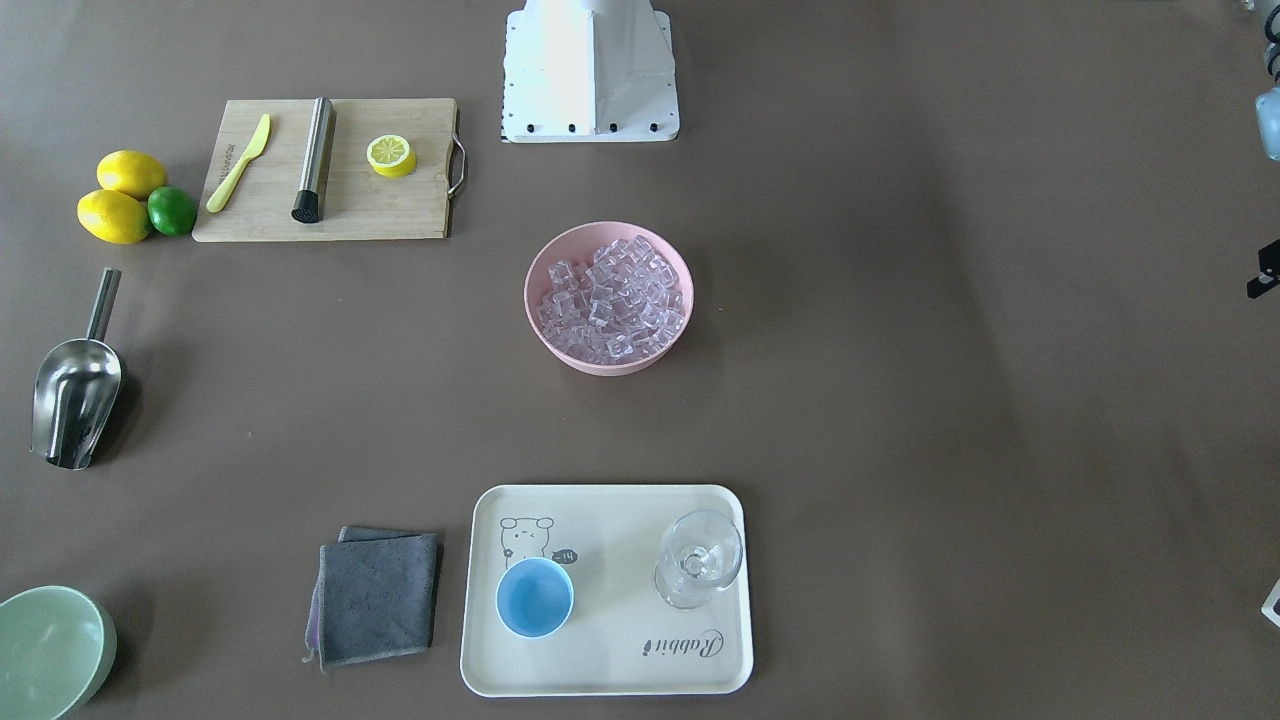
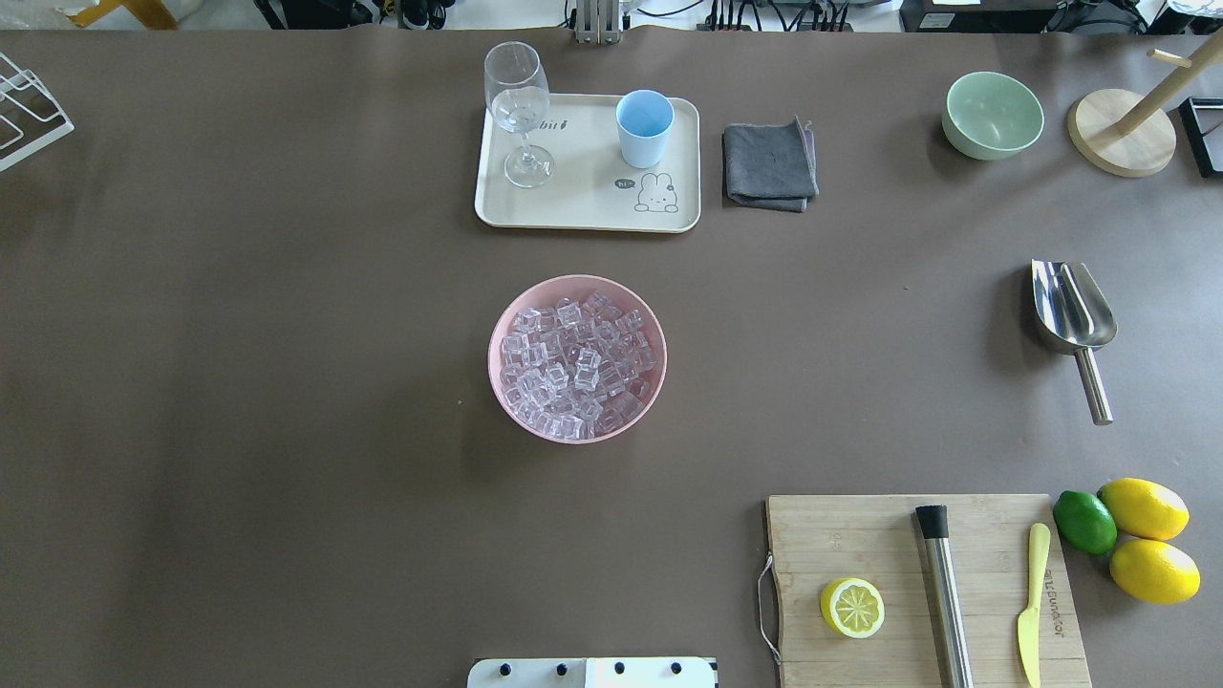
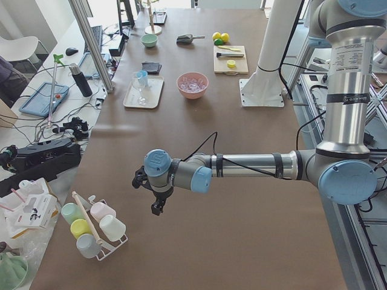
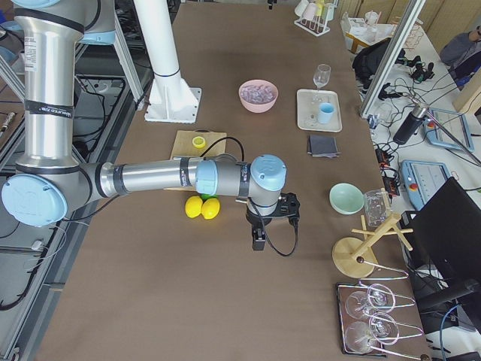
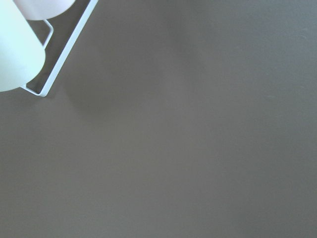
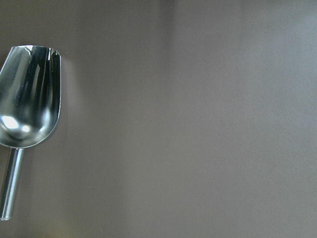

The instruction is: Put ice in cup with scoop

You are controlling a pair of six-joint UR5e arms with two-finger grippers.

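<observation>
The scoop (image 6: 29,109) lies on the table (image 6: 198,124) beneath the right gripper (image 4: 258,241), offset to one side of it (trough up, handle (image 6: 11,183) free). Polished rigid steel, it will likely be slippery, and the round handle, the sensible hold, may twist. The ice (image 2: 576,358) in its pink bowl (image 1: 610,362) and the cup (image 2: 644,127) sit well apart from both grippers. Both the right and the left gripper (image 3: 156,202) have their fingers spread wide open.
</observation>
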